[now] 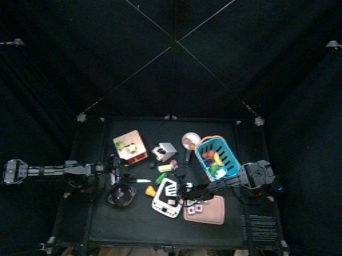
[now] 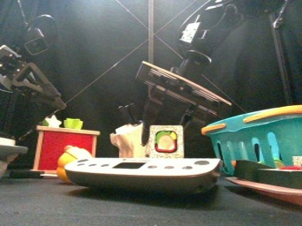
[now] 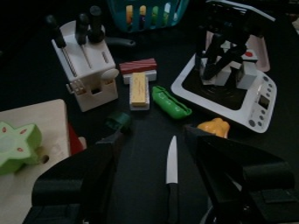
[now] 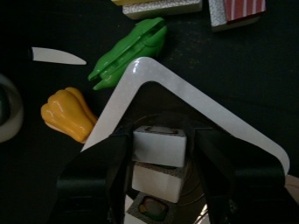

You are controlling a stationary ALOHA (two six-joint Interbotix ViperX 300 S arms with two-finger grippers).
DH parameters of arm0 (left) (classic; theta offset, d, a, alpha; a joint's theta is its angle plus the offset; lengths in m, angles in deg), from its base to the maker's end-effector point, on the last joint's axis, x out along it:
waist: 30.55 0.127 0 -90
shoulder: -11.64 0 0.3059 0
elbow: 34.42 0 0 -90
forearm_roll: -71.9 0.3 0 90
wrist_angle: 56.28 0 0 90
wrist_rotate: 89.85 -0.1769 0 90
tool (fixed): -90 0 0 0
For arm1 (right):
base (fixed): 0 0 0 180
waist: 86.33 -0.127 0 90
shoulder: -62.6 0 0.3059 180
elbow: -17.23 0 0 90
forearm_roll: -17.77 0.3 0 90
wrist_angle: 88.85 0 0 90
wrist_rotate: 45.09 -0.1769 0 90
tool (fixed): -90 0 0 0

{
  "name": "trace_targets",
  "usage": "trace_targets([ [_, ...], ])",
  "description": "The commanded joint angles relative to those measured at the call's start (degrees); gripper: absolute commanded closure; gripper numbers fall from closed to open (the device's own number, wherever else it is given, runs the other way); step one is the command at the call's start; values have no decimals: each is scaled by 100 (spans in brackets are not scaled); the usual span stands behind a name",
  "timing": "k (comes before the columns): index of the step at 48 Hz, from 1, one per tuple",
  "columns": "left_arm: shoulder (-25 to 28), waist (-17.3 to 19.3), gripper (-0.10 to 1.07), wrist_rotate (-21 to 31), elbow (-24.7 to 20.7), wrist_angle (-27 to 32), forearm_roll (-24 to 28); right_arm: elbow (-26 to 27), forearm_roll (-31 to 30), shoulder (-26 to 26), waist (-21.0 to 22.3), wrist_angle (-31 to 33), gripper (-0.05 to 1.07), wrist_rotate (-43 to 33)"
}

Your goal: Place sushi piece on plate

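While the left claw (image 3: 170,188) hangs open, the right claw (image 4: 160,149) grips one sushi piece (image 4: 162,145) over the scale (image 4: 176,92).

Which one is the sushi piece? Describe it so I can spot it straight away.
Find the right claw over the scale in the left wrist view. The sushi piece is the small block held in it. It is white, unlike the plain yellow bar and the green pod near the scale.
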Motion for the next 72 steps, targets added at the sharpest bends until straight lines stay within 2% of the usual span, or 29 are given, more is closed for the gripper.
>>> trace_targets([
  [1,0,0,5,0,-88,-26,-9,105,-79,-299,53,44,45,0],
  [25,9,-9,5,0,-70,-26,-9,114,-536,-879,-9,694,45,0],
  [37,9,0,5,0,-62,-26,-18,-26,-396,-1336,-606,765,45,0],
  [45,9,0,5,0,-62,-26,-9,-299,193,-1600,-1063,782,45,0],
  [58,9,-9,5,-9,-62,-26,-9,-1099,1477,-2241,-1793,791,45,-26],
  [63,9,-9,5,-9,-62,-26,-9,-1433,1802,-2443,-1942,853,45,-79],
  [72,9,-9,5,0,-44,-26,-9,-1907,2479,-2470,-2030,940,45,-26],
])
